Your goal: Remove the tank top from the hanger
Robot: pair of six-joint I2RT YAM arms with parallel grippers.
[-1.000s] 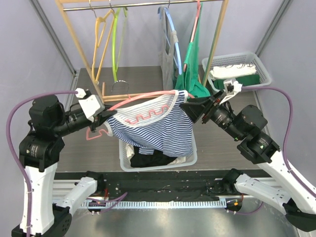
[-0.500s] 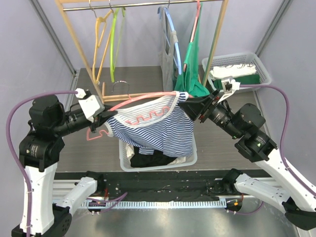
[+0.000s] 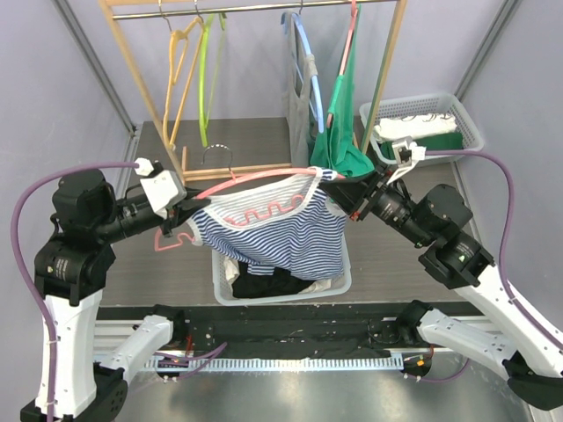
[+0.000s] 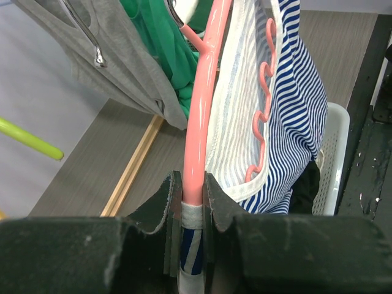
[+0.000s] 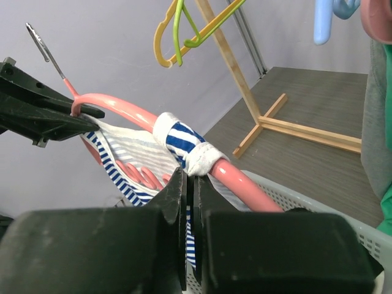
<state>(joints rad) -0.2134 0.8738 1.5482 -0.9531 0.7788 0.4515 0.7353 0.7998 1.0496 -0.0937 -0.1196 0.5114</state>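
Note:
A blue-and-white striped tank top (image 3: 281, 233) hangs on a pink hanger (image 3: 255, 178), held in the air over a white laundry basket (image 3: 339, 283). My left gripper (image 3: 192, 204) is shut on the hanger's left end; in the left wrist view its fingers (image 4: 214, 196) clamp the pink bar (image 4: 202, 110) and the strap wrapped round it. My right gripper (image 3: 332, 189) is at the hanger's right shoulder. In the right wrist view it (image 5: 190, 184) is shut on striped cloth just below the strap (image 5: 184, 144), which is looped over the pink bar (image 5: 245, 180).
A wooden clothes rack (image 3: 145, 79) stands behind with yellow (image 3: 176, 70), green (image 3: 207, 70) and blue (image 3: 303, 53) hangers, a grey garment (image 3: 295, 114) and a green one (image 3: 343, 132). A second white basket (image 3: 466, 123) with folded clothes sits at the back right. Dark clothes lie in the near basket.
My right gripper has moved in a little toward the hanger's right shoulder and closed from open onto the striped cloth. The left gripper has kept its hold.

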